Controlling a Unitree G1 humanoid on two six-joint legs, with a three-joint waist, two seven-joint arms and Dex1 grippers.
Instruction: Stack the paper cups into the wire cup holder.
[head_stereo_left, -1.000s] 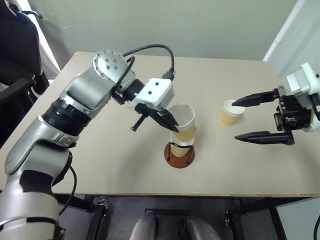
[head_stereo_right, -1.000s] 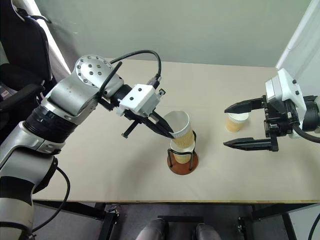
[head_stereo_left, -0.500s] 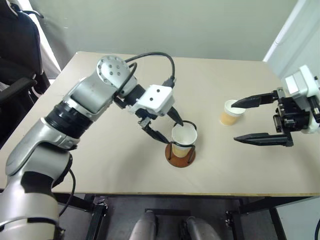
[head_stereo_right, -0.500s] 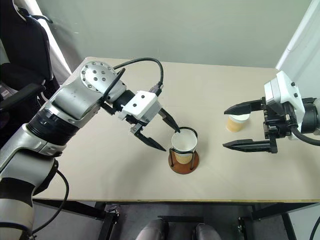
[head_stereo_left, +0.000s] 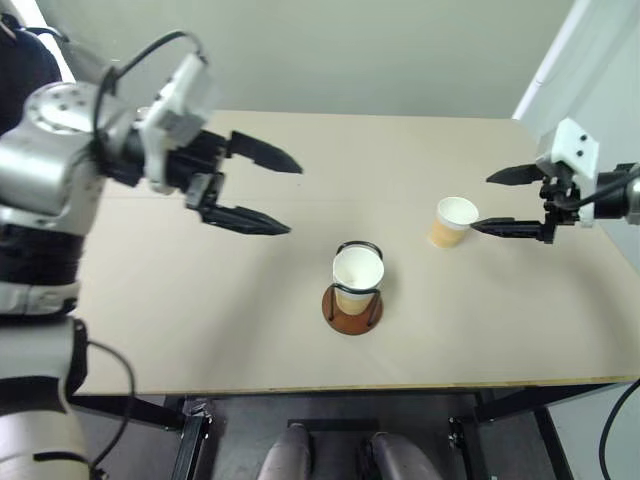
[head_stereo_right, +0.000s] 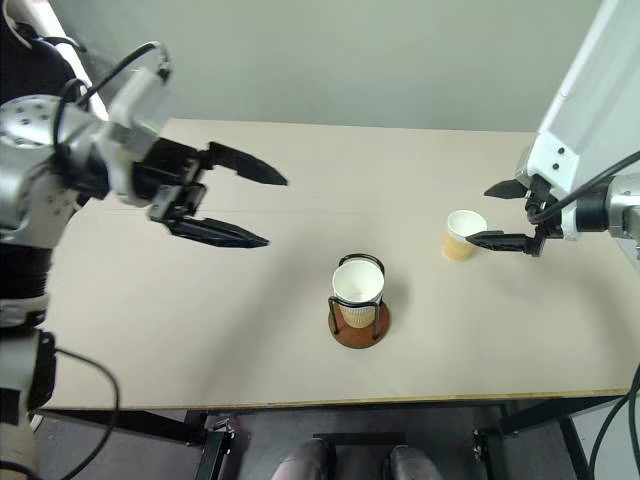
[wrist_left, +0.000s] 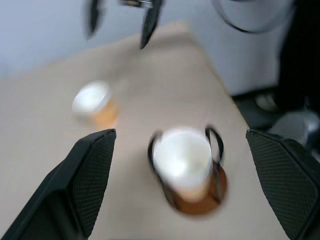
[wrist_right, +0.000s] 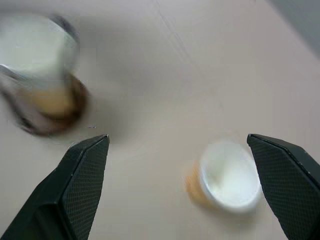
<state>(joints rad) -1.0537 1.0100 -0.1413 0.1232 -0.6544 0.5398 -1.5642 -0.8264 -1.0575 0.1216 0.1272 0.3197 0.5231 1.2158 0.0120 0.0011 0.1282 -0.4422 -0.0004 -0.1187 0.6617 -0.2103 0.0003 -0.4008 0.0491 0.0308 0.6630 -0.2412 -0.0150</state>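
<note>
Cups nest in the wire cup holder (head_stereo_left: 352, 300) near the desk's front edge; both grippers gape wide, empty. Close your right gripper (head_stereo_left: 512, 201) on the last paper cup (head_stereo_left: 449, 220) toward the right edge

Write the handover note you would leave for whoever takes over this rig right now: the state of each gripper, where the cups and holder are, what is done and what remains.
Left gripper: open, empty, raised over the table's left side.
Right gripper: open, empty, beside the loose paper cup, not gripping it.
Wire cup holder: upright near the table's front centre, with stacked cups seated in it.
Done: cups nested in the holder.
Left: grasp the loose cup, which stands upright to the holder's right, and stack it on top.
</note>
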